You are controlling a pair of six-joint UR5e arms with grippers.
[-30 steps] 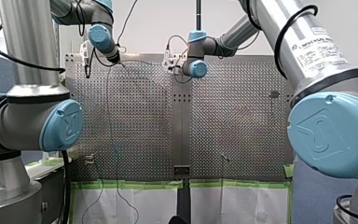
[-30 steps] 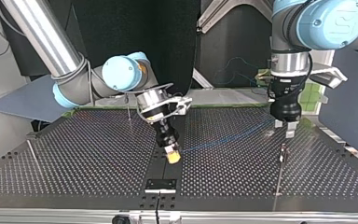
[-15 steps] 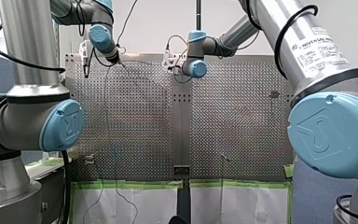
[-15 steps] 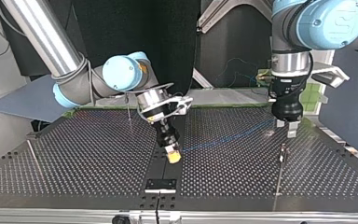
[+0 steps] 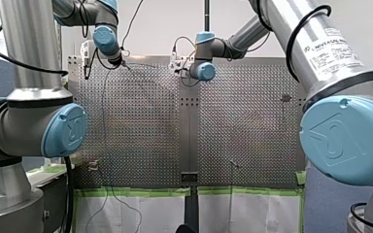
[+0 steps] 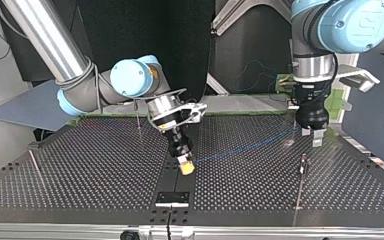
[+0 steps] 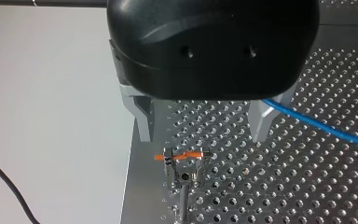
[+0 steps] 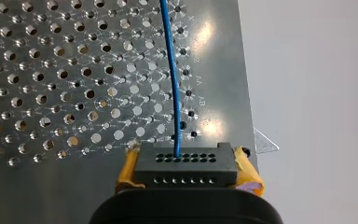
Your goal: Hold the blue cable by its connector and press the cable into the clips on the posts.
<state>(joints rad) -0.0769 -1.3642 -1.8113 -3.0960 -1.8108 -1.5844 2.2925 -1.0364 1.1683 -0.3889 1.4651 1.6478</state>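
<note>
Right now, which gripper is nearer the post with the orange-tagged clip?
Left. My left gripper hangs open close above that clip post; my right gripper is away at the table's middle, shut on the connector.

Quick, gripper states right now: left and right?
Left gripper: open, holding nothing.
Right gripper: closed on the black connector of the blue cable.

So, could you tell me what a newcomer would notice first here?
The blue cable stretches across the perforated table in the top view. My right tool clamps its black connector between yellow pads, while my left tool is open, an orange-marked post clip ahead of it.
</note>
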